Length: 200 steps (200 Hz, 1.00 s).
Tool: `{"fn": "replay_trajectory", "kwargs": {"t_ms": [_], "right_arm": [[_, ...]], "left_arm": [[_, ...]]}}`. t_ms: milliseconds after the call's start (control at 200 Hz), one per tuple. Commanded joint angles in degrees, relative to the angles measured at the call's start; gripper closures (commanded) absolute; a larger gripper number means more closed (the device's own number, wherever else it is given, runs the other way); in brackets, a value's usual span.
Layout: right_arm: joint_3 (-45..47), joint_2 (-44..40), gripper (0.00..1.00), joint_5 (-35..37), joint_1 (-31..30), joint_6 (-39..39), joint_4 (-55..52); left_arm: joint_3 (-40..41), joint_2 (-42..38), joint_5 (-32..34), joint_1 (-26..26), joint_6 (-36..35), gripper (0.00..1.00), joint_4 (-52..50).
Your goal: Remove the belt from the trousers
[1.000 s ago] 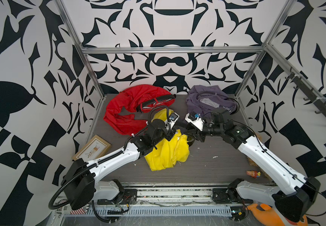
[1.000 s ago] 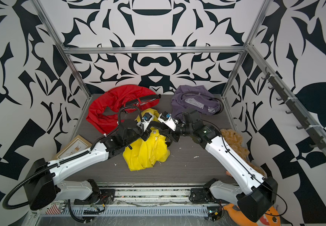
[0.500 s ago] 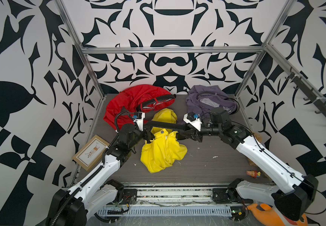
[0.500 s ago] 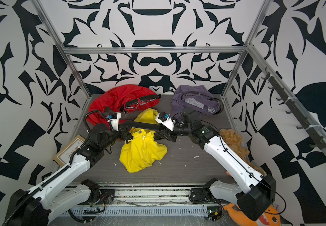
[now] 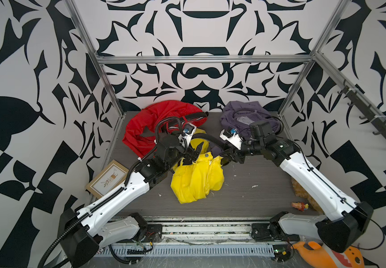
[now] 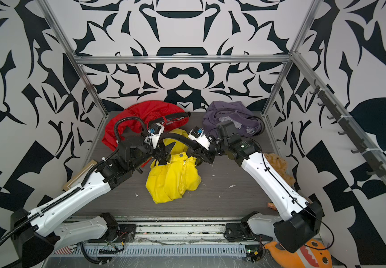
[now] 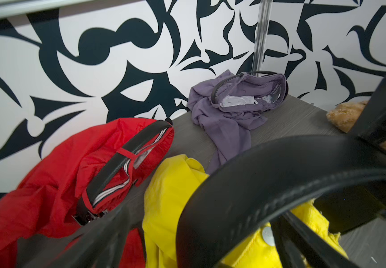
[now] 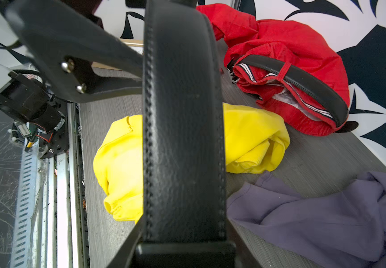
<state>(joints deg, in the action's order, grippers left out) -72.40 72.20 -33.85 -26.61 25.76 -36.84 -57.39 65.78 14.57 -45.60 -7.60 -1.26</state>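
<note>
In both top views, the black belt (image 5: 211,140) arched in the air above the waist of the yellow trousers (image 5: 199,178), which lay crumpled in the middle of the table (image 5: 257,192). The right gripper (image 5: 231,156) was clamped on one end of the belt. In the right wrist view the belt (image 8: 182,139) ran straight out from between its jaws. The left gripper (image 5: 194,153) stood over the waistband with its jaws spread wide, gripping nothing. The left wrist view showed the belt (image 7: 268,167) curving close before the camera. Whether the belt passed through any loop could not be told. At the back, the red trousers (image 5: 145,130) carried a second belt (image 5: 194,116) under a red loop, and the purple trousers (image 5: 240,113) lay beside them. Compared with half a second earlier, the left arm had moved a little way back towards the table's centre and its jaws had let go. The formerly taut belt had slackened into an arch.
</note>
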Motion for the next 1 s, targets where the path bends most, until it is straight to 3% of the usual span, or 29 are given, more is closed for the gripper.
{"fn": "replay_trajectory", "kwargs": {"t_ms": [0, 160, 240, 350, 470, 640, 855, 995], "right_arm": [[-3.01, -1.36, 1.00, -0.92, -0.06, 0.84, -0.56], [-2.94, -1.48, 1.00, -1.10, -0.02, 0.91, -0.78], [-2.83, -1.54, 1.00, -0.81, -0.04, 0.95, -0.78], [-2.45, -1.59, 1.00, 0.03, -0.03, 0.80, -0.48], [-1.71, -2.71, 1.00, 2.27, -0.02, 0.70, -0.38], [-0.18, -4.18, 1.00, 3.73, 0.63, 0.17, -0.64], [0.88, -6.00, 1.00, 4.75, 2.41, -0.01, -1.03], [0.86, -5.77, 1.00, 4.82, 2.97, 0.16, -1.57]], "left_arm": [[-3.50, 3.79, 4.83, -2.98, -11.80, 0.01, 0.08], [-6.08, 8.88, 5.00, -4.93, -18.16, 0.01, 4.26], [-7.67, 10.76, 3.32, -5.02, -19.52, 0.14, 4.59], [-8.15, 12.03, 2.89, -5.11, -19.77, 0.62, 5.14], [-6.03, 10.75, 4.78, -4.60, -17.48, 1.00, 6.16], [-2.05, 5.08, 2.11, 2.49, -6.73, 1.00, 3.06], [5.60, -2.54, -8.56, 21.12, 11.42, 1.00, 1.47], [9.50, -4.17, -14.38, 30.36, 20.67, 1.00, 1.16]]}}
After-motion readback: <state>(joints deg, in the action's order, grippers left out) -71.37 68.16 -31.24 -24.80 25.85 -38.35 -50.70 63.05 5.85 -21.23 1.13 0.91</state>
